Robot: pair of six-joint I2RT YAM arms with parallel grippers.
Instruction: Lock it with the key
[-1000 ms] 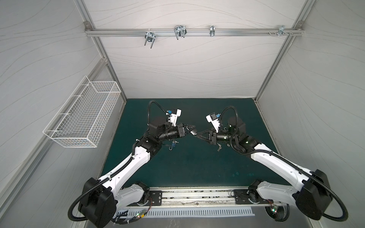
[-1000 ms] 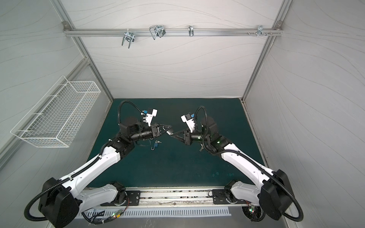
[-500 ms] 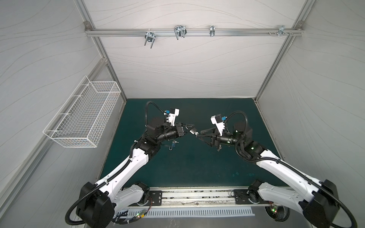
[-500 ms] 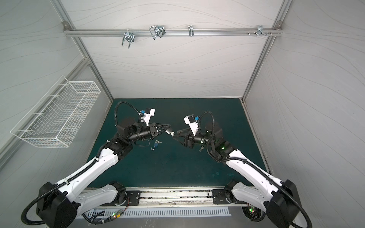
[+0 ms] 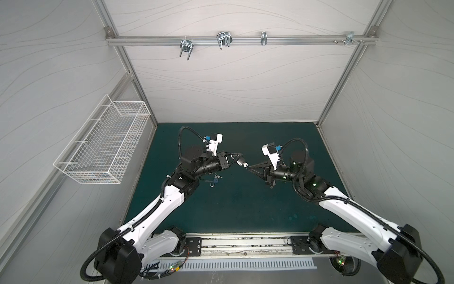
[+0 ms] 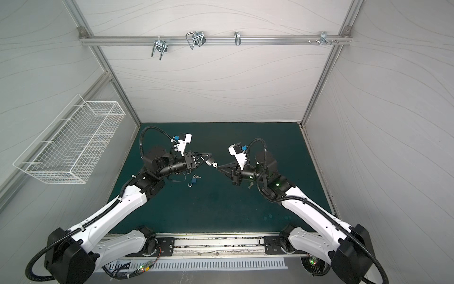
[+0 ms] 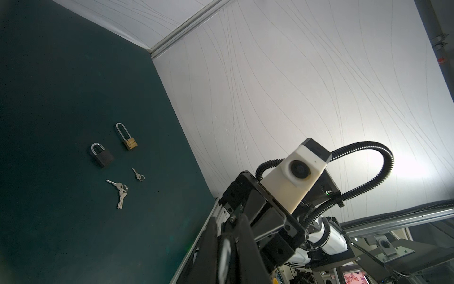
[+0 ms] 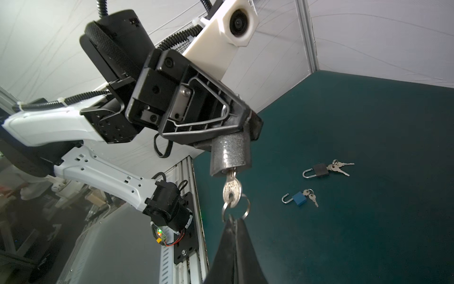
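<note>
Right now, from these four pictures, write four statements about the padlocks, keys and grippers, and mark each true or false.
1. The left gripper holds a silver metal padlock. True.
2. A silver key sits in that padlock's keyhole. True.
3. The small blue padlock on the dark green mat has its shackle closed. False: the shackle stands open.
4. The right gripper is wide open. False: it is shut, at the key's ring.

Speckled metal padlock (image 8: 231,153); shiny metal key (image 8: 232,189); matt, faintly rough mat (image 8: 368,233).
</note>
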